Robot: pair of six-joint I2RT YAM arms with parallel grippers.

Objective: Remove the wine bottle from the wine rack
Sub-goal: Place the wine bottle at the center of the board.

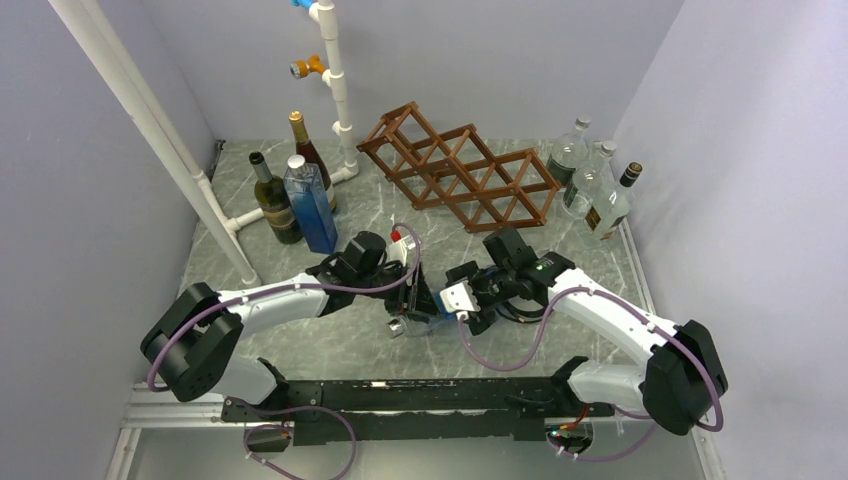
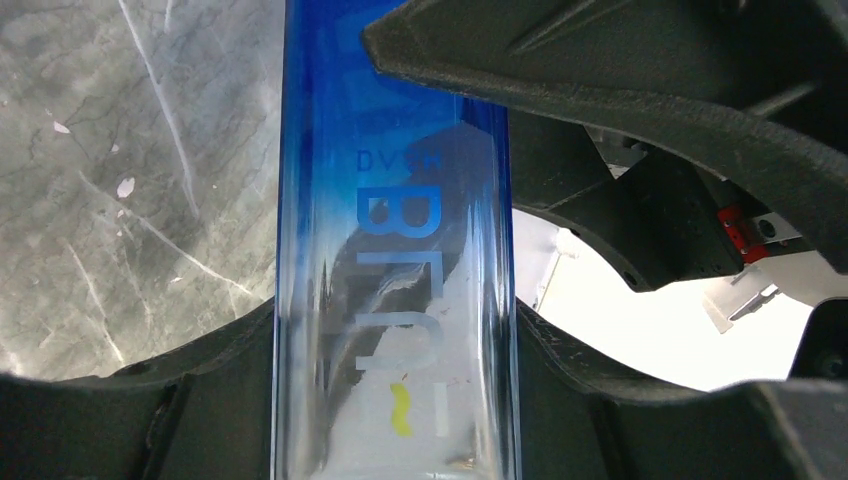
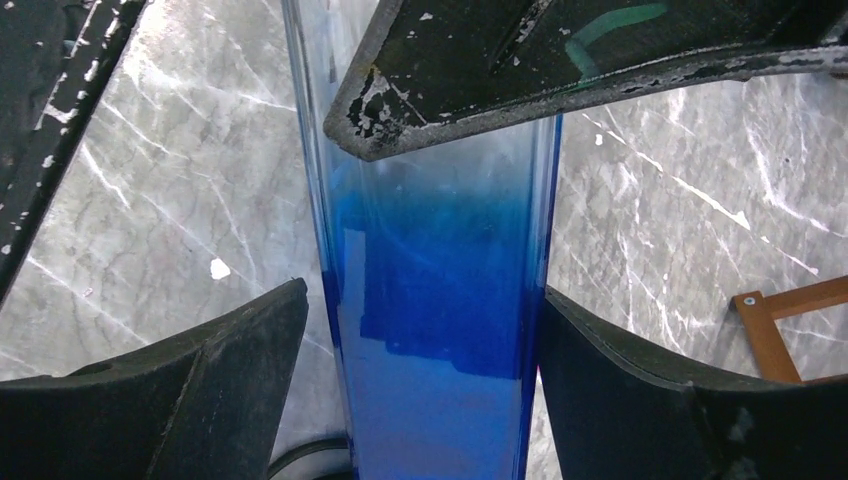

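The wine bottle, a square blue-tinted glass one, hangs low over the table between both arms, well in front of the wooden wine rack. My left gripper is shut on it; in the left wrist view both fingers press the sides of the bottle around the left gripper. My right gripper straddles the same bottle. In the right wrist view the right gripper has its right finger against the glass and its left finger a little apart from it.
At the back left stand a dark green bottle, a brown bottle and a blue square bottle, beside a white pipe frame. Clear bottles stand at the back right. A rack corner lies near the right gripper.
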